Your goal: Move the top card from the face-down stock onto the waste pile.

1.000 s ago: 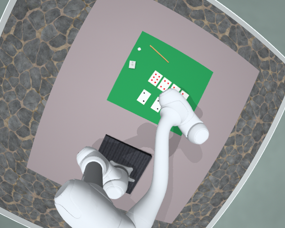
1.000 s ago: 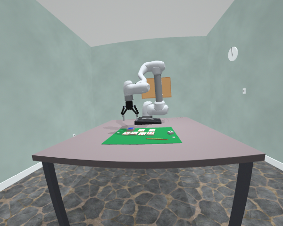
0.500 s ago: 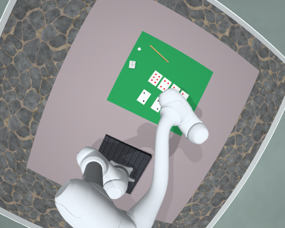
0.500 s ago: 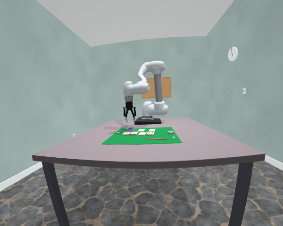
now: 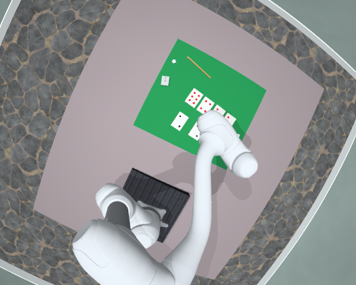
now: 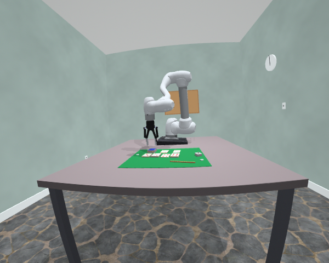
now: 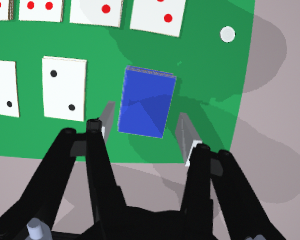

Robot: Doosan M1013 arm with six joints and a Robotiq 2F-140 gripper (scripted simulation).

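Observation:
The face-down stock is a blue-backed pile on the green mat, at the right end of the near row. It also shows in the exterior view. Beside it lies the waste pile, a white card with two black pips. My gripper hangs above the stock with its fingers half apart, one on each side of the blue card, and nothing between them. In the exterior view the gripper is a little above the table. In the top view the arm hides the stock and part of the waste pile.
A white token, a wooden stick, a small white box and a white ball rest on the mat.

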